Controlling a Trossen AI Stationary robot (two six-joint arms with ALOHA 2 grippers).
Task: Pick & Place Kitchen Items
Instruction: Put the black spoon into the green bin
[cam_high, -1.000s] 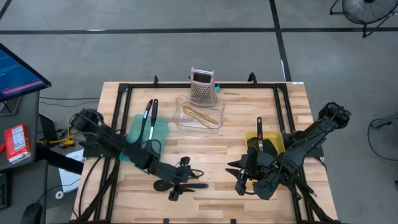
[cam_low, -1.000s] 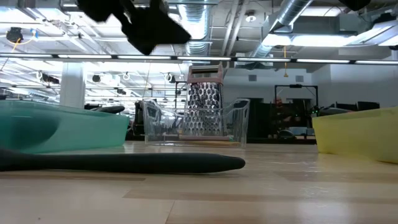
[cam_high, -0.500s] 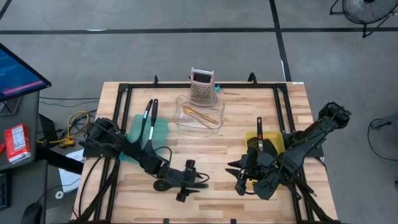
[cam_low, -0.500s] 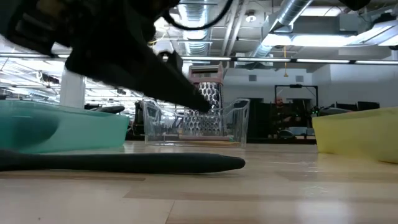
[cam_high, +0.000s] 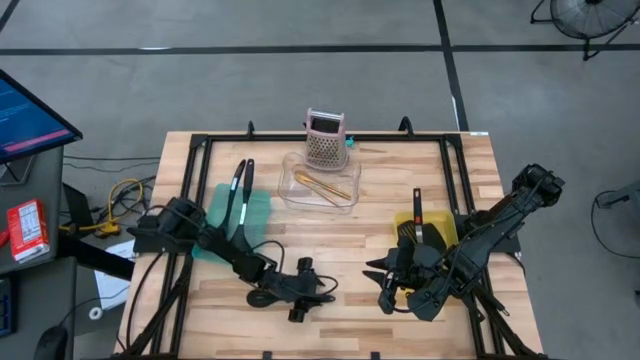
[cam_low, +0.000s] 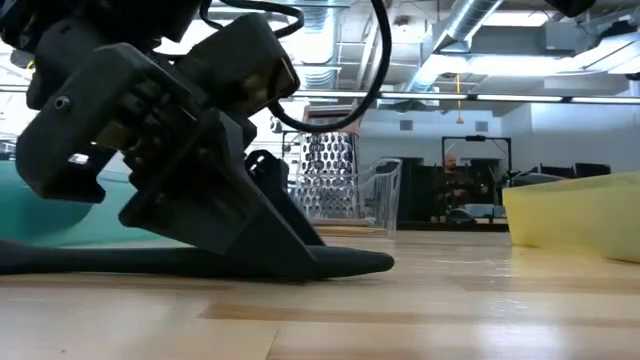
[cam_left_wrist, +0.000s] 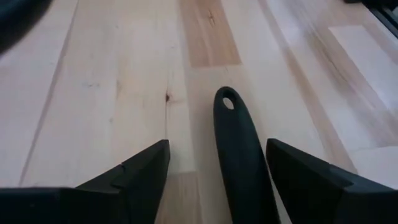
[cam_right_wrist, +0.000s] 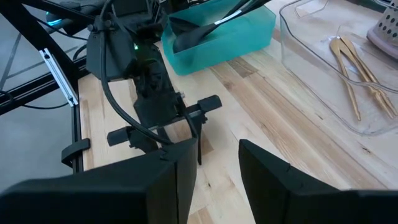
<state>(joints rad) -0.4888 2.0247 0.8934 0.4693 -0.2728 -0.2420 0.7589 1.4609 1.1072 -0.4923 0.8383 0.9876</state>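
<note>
Left wrist view shows my left gripper (cam_left_wrist: 217, 171) spread wide astride the black utensil handle (cam_left_wrist: 239, 149), gripping nothing. Bare wood lies beyond, and my right gripper (cam_high: 388, 292) waits half-open near the yellow bin (cam_high: 442, 226)

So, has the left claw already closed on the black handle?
No, the left claw stands open, its fingers apart on both sides of the black handle.

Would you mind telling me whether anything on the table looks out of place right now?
One black utensil lies loose on the bare wood near the front edge, while the others sit in the teal bin, the clear tray or the yellow bin. The left gripper is down over its handle with fingers open on either side.
</note>
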